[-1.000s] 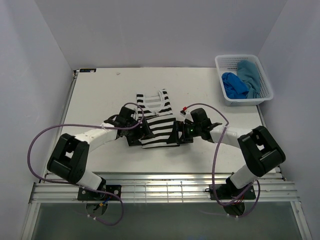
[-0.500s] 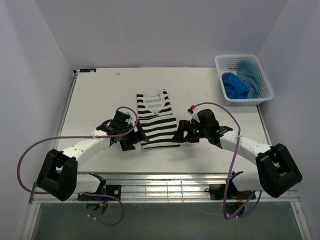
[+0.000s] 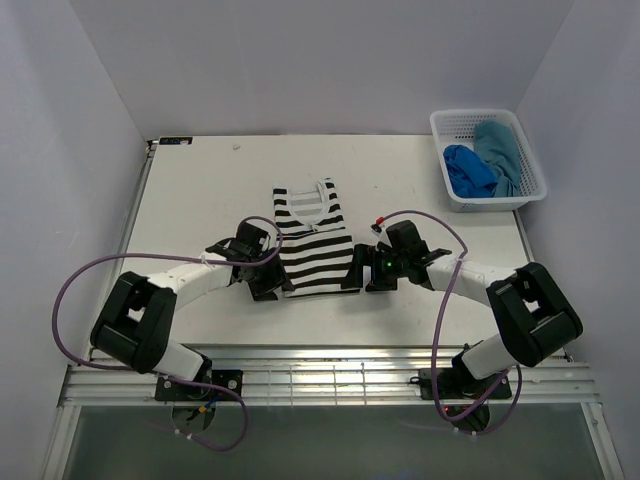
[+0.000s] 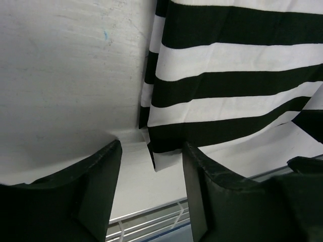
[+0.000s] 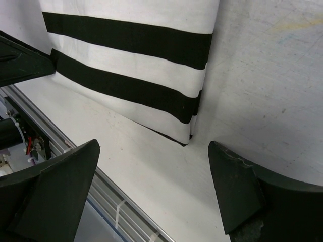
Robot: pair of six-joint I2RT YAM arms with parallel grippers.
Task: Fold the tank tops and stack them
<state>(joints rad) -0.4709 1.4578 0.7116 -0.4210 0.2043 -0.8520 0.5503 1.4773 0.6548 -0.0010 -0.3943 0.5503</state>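
The black-and-white striped tank top [image 3: 314, 245] lies flat in the middle of the table, its sides folded in and its neck toward the far side. My left gripper [image 3: 268, 282] sits at its lower left corner. In the left wrist view that corner [image 4: 162, 157] lies between the left gripper's [image 4: 151, 169] fingers, which stand apart and do not pinch it. My right gripper [image 3: 353, 276] is at the lower right corner [image 5: 187, 135], with the right gripper [image 5: 154, 147] wide open around it. A royal blue top [image 3: 467, 171] and a teal top [image 3: 499, 150] lie in the basket.
The white mesh basket [image 3: 471, 114] stands at the far right of the table. A metal rail [image 3: 320, 375] runs along the near table edge, on the near side of both grippers. Purple cables [image 3: 95, 270] loop beside each arm.
Both grippers have shifted slightly at the striped top's lower corners, where they already were half a second ago. The left jaws have narrowed; the right jaws have widened a little.
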